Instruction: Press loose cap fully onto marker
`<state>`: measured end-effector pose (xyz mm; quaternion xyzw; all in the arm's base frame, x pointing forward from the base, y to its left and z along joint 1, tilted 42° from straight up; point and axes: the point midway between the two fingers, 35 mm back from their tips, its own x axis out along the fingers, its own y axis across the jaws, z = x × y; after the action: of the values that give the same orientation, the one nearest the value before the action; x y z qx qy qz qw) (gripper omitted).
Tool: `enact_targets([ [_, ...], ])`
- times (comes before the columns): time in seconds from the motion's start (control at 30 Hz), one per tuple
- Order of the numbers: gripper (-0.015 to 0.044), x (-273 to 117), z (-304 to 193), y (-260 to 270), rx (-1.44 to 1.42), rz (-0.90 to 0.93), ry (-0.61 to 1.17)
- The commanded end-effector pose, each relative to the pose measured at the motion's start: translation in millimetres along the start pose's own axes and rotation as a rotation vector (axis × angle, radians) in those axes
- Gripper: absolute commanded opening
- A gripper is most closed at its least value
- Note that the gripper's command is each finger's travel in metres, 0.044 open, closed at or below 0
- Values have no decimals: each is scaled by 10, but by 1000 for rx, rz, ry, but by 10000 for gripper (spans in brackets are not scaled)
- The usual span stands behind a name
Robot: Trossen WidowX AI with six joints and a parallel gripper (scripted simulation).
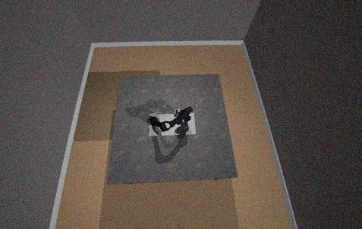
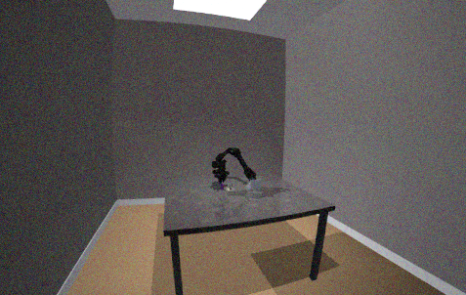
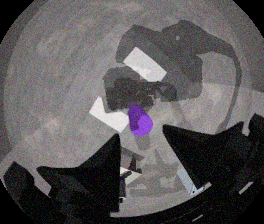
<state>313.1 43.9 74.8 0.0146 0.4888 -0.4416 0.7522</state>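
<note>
The purple cap [image 3: 144,125] [image 1: 183,121] [image 2: 222,186] stands on the table, its round top facing the wrist camera. My gripper [image 3: 141,132] [image 2: 222,182] points down over it with the fingers apart. In the wrist view the cap shows in the gap between the two black fingertips, with nothing gripped. The fingertips are hidden by the arm in the top view. The small pale holder block [image 3: 132,175] [image 1: 175,111] [image 2: 230,191] stands close beside the cap. The marker on it is too small and dark to make out clearly.
A white rectangular sheet [image 1: 191,130] [image 3: 153,70] lies on the grey table [image 1: 140,163] [image 2: 195,215] under the arm. The black arm [image 1: 163,126] [image 2: 244,162] arches from its base at the other end of the sheet. Dark arm shadows fall across the sheet and table.
</note>
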Motion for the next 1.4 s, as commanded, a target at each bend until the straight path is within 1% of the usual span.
enact_targets([
  [0.0,254,90,5,-15,-3,-9,-2],
  [0.97,254,509,10,-34,-2,-10,-4],
  [1.1,149,509,13,-34,-2,-10,-4],
  [1.37,95,509,13,-27,-2,-10,-4],
])
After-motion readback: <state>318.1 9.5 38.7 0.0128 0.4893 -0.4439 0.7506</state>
